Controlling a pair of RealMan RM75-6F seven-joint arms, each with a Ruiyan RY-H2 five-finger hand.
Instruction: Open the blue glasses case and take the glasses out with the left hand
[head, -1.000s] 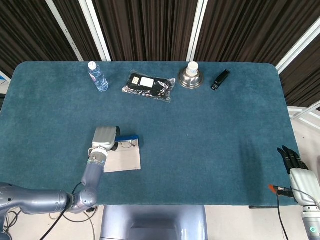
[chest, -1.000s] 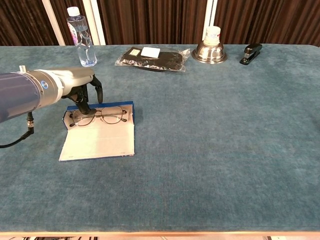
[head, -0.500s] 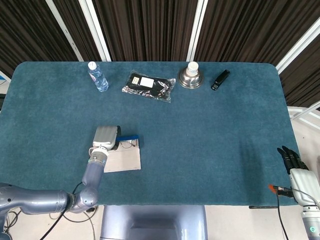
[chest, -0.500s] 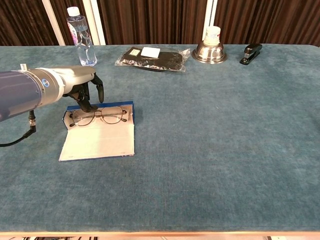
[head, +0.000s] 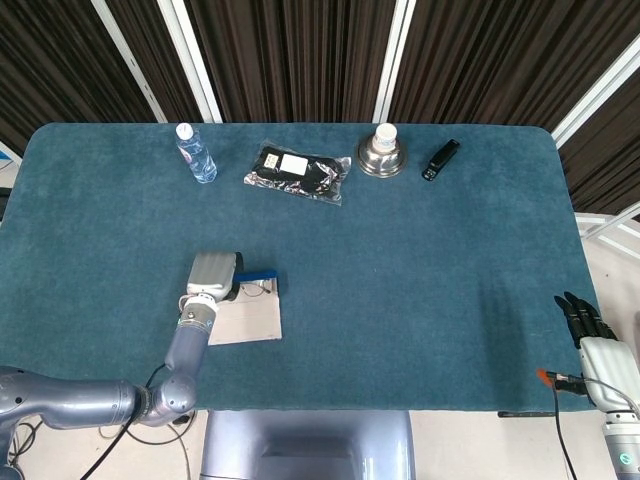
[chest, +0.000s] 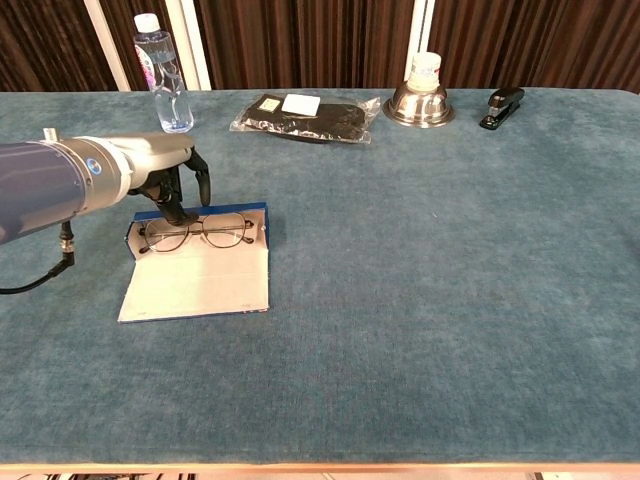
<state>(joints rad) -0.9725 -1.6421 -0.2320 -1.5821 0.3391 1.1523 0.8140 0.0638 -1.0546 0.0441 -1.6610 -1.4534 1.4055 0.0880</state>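
Note:
The blue glasses case (chest: 196, 284) lies open on the teal table, its pale inner flap spread toward me and its blue tray edge (chest: 210, 211) at the far side. Thin wire-rimmed glasses (chest: 198, 232) rest in the tray. My left hand (chest: 168, 178) hovers over the tray's far left corner with its dark fingers (chest: 178, 205) hanging down just above the left lens, holding nothing. From the head view, the left hand (head: 211, 272) covers the case's left end (head: 250, 316). My right hand (head: 592, 334) rests off the table's right front corner, fingers extended.
Along the far edge stand a water bottle (chest: 158, 74), a black packet in a plastic bag (chest: 305, 117), a metal bowl with a white cup on it (chest: 420, 98) and a black stapler (chest: 501, 107). The table (chest: 450, 280) is covered in teal cloth.
My left hand has barely moved and its fingertips are still at the left lens. The glasses and case have not moved. The right hand stays still.

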